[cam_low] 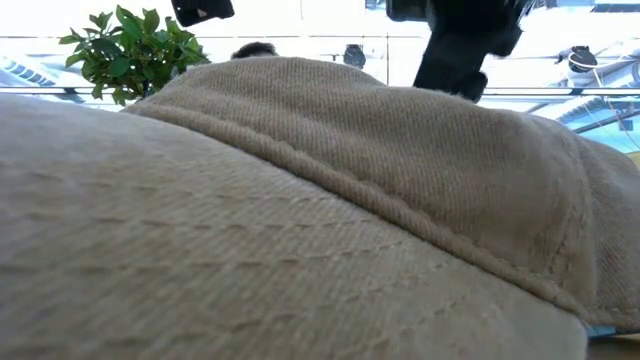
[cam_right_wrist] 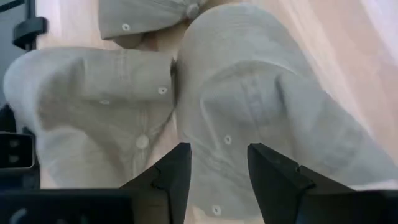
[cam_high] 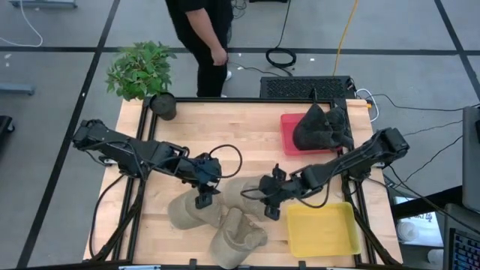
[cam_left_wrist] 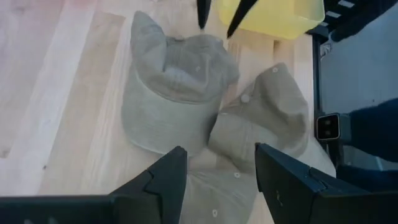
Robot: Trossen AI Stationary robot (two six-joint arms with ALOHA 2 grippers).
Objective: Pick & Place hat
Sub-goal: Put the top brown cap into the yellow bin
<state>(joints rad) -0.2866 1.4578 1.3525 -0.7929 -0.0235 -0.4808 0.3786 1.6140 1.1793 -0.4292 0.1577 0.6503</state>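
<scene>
As both grippers' fingers are hanging spread and empty, right gripper [cam_high: 271,196] and left gripper [cam_high: 204,189] over touching tan caps [cam_high: 225,217], one pinch is risking dragging a neighbouring cap along.

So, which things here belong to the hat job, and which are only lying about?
Job:
- tan hats
- dark hats in red tray
- yellow tray
- left gripper, right gripper, both open above the tan hats

Lying about:
- potted plant

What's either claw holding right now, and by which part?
Nothing. Left claw and right claw both hang open above the beige hats, with nothing between their fingers.
</scene>
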